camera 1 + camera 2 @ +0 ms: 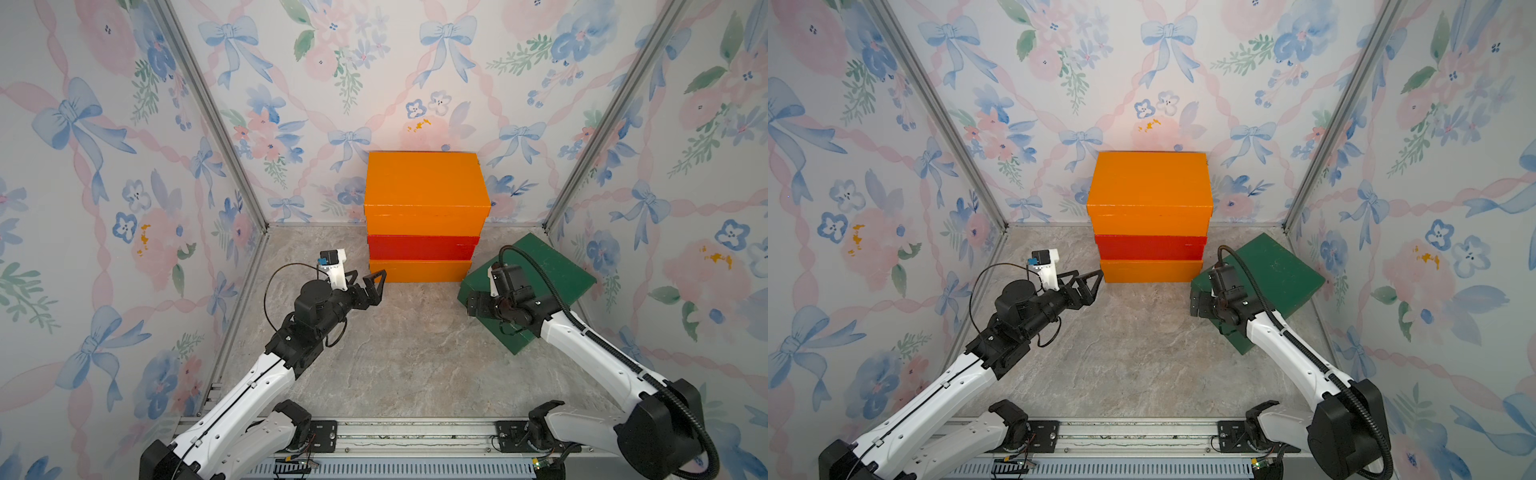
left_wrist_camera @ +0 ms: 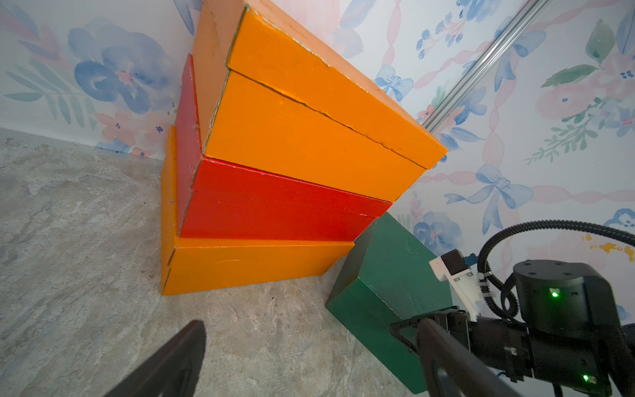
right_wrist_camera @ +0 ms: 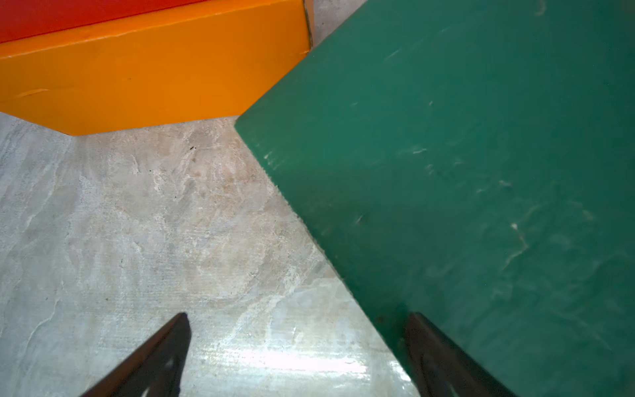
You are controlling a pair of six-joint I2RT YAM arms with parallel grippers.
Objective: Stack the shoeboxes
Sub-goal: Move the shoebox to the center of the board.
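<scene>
While three of the four shoeboxes stand as one pile, the fourth lies apart on the counter, so the job looks approx. three-quarters done.

Both top views: the pile sits at back-centre of the counter, close to the floral back wall. The bottom orange shoebox is lowest, w/ the red shoebox on it and the top orange shoebox above that. The dark green shoebox lies on the counter to the R of the pile, turned askew, one corner just beside the bottom orange shoebox. The L hand hovers high near the pile's front-L corner, jaws apart, holding nothing. The R hand hangs over the dark green shoebox's near-L edge.

L wrist view: the pile is seen from high up, and its layers are not quite flush, each a little offset. The dark green shoebox's corner comes right up to the bottom orange shoebox; touching or not, can't tell.

R wrist view: the R hand's jaws stand wide apart, one over bare counter, one over the edge of the dark green shoebox's top. Nothing is clamped. Whether a jaw touches that top can't be told.

Left to do, by my reading: grip the dark green shoebox, raise it above the tall pile and set it square on the top orange shoebox.
</scene>
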